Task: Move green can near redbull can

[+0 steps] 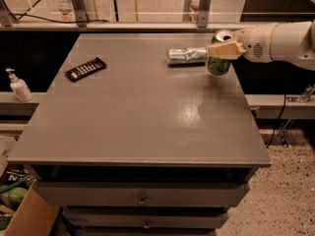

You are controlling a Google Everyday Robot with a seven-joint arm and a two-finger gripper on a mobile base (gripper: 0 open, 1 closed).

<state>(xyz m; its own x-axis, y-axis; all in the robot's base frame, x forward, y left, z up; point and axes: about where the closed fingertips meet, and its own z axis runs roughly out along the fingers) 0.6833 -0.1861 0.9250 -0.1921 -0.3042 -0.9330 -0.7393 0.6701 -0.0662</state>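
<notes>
Upper right: the green can (218, 66) is gripped by the claw (223, 49) just beside the toppled redbull can (186, 56), evidently for release onto the desk (147, 127).

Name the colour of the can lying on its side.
The redbull can is silver and pale blue, camera view; the gripper grips the green can beside it.

A robotics lab or workshop — grey tabletop (147, 117) over drawers (142, 196), speckled floor (290, 191), loose cable (278, 126), and a robot arm (290, 41) whose end effector (224, 49) grips the green can (219, 66) at far right.
</notes>
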